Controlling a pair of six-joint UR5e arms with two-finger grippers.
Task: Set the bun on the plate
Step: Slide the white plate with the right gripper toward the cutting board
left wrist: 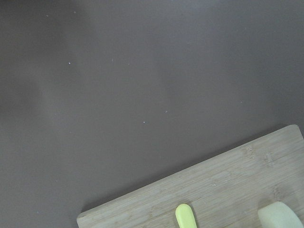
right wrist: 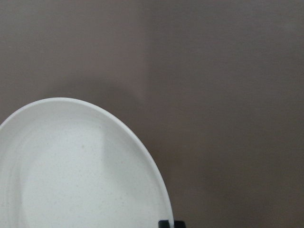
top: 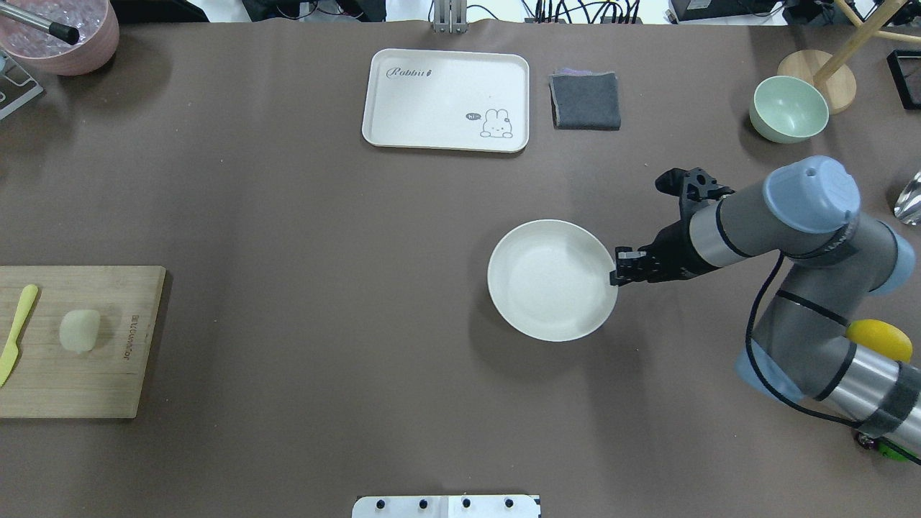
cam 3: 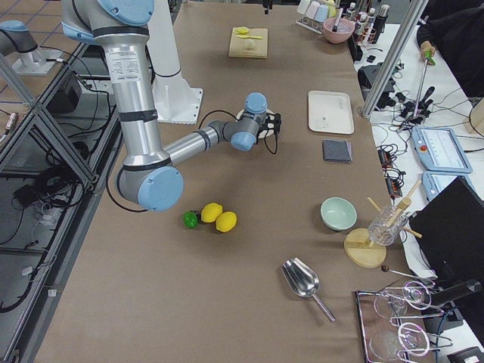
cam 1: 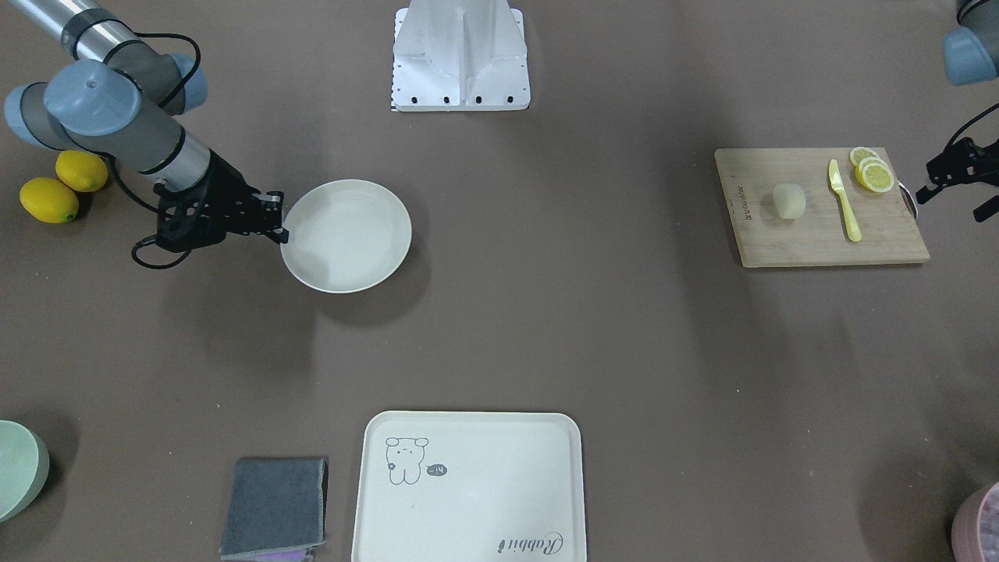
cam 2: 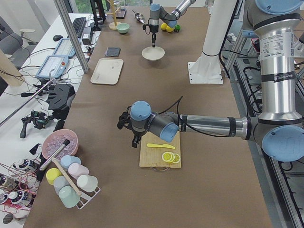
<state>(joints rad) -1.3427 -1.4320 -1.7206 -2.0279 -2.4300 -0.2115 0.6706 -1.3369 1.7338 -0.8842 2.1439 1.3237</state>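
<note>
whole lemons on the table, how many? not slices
2 lemons: one, the other, side by side near the right arm, next to a small green fruit. None seem hidden.

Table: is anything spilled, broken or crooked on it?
No, nothing stands out. The plate is whole and empty, with the right fingers at its rim. The bun sits on the board next to the knife and the lemon slices. Nothing is spilled.
</note>
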